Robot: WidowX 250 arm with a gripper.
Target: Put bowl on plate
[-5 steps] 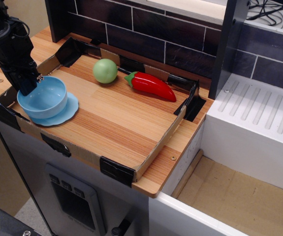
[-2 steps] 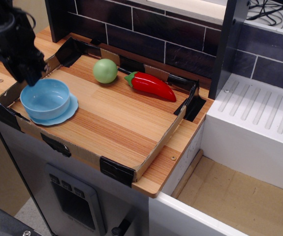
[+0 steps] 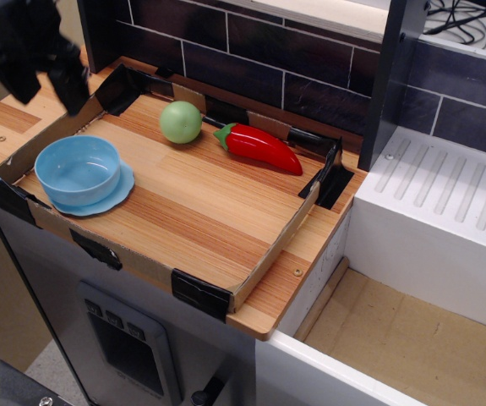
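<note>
The light-blue bowl [image 3: 77, 167] sits upright on the flat light-blue plate [image 3: 117, 191] at the front left corner of the wooden tray. Only the plate's right and front rim shows from under the bowl. My black gripper [image 3: 48, 88] hangs at the top left, above and behind the bowl, clear of it. Its two fingers stand apart with nothing between them. Its upper part runs out of the frame.
A green ball [image 3: 181, 122] and a red pepper [image 3: 259, 147] lie at the back of the tray. The tray has low cardboard walls [image 3: 270, 250] with black tape corners. A dark tiled wall stands behind, and a white sink unit [image 3: 441, 211] is at the right.
My gripper has let go of the bowl, opened, and risen up and back from the bowl's rim. The bowl stays on the plate.
</note>
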